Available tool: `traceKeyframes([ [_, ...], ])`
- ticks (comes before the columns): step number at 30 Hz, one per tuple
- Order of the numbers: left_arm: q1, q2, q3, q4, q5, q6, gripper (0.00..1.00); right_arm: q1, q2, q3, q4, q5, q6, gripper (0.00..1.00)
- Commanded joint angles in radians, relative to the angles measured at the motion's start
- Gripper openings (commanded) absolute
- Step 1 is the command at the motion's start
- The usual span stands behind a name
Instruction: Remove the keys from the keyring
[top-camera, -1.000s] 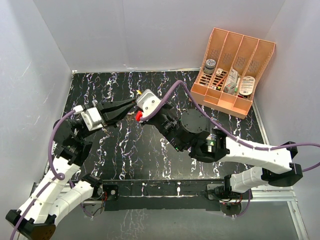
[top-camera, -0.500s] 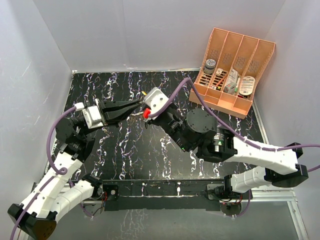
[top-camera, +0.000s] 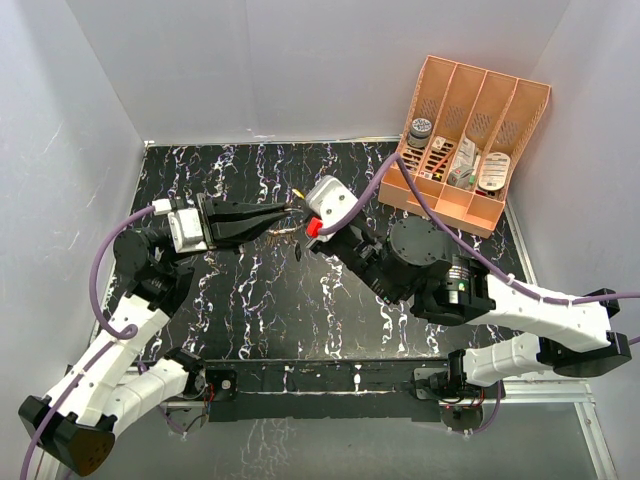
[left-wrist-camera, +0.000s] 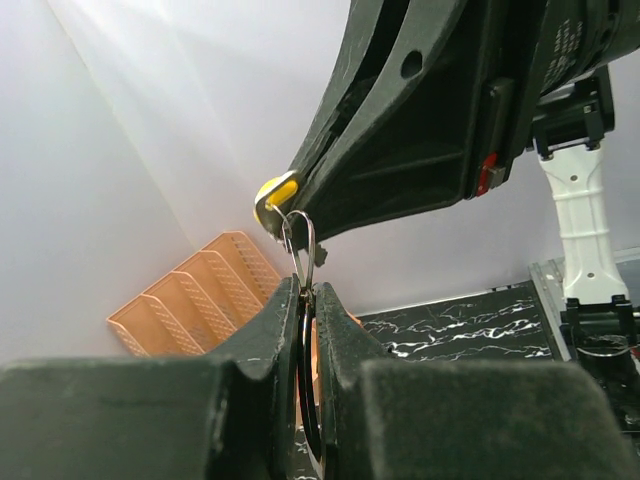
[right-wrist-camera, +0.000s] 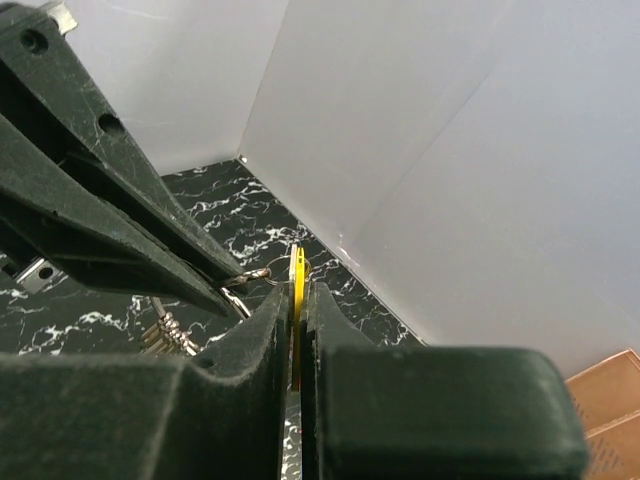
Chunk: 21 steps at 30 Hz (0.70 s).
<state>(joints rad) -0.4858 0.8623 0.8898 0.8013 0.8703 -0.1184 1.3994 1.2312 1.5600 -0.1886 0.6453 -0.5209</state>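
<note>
Left wrist view: the left pincer (left-wrist-camera: 305, 295) is seen clenched on the thin round silvery wire keyring (left-wrist-camera: 303, 243), of which a narrow loop rises clear of the fingertips. The flat brass-yellow key (left-wrist-camera: 274, 192) is joined to that loop and is grasped edge-on by the right pincer (right-wrist-camera: 297, 296), whose jaws are closed flat against it. The remaining grey keys (right-wrist-camera: 165, 340) hang in a bunch beneath the ring. The whole assembly is held in the air, well apart from the orange slotted plastic tray (top-camera: 465, 140), on the side of it toward the left arm.

Risks noted:
- Only a narrow strip of the brass-yellow key is gripped. If the key is pulled straight away from the ring instead of being fed round the coil, it is judged likely to slip out of the jaws.
- The wire is thin, so a direct pull could spread or bend it, or drag it out of the left pincer.
- The two sets of fingertips lie almost touching, so a small misalignment could bring them into collision.
- The hanging keys are unrestrained. A jerk could swing them, and a lost grip would drop everything onto the black marbled table (top-camera: 250, 300).
</note>
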Motion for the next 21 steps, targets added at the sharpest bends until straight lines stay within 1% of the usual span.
traceKeyframes([
  [1,0.0,-0.011,0.046,0.123,0.062,-0.042,0.0,-0.011,-0.005,0.053,-0.033,-0.009,0.026,0.0],
  [6,0.0,-0.011,0.05,0.14,0.081,-0.061,0.0,-0.012,0.012,0.058,-0.063,-0.052,0.039,0.0],
  [14,0.0,-0.015,0.06,0.176,0.115,-0.096,0.0,-0.011,0.0,0.052,-0.073,-0.076,0.043,0.0],
  [18,0.0,-0.013,0.056,0.22,0.116,-0.121,0.0,-0.011,-0.01,0.044,-0.074,-0.061,0.044,0.0],
  [21,0.0,-0.012,0.054,0.241,0.115,-0.136,0.0,-0.011,-0.022,0.012,-0.042,-0.02,0.034,0.0],
])
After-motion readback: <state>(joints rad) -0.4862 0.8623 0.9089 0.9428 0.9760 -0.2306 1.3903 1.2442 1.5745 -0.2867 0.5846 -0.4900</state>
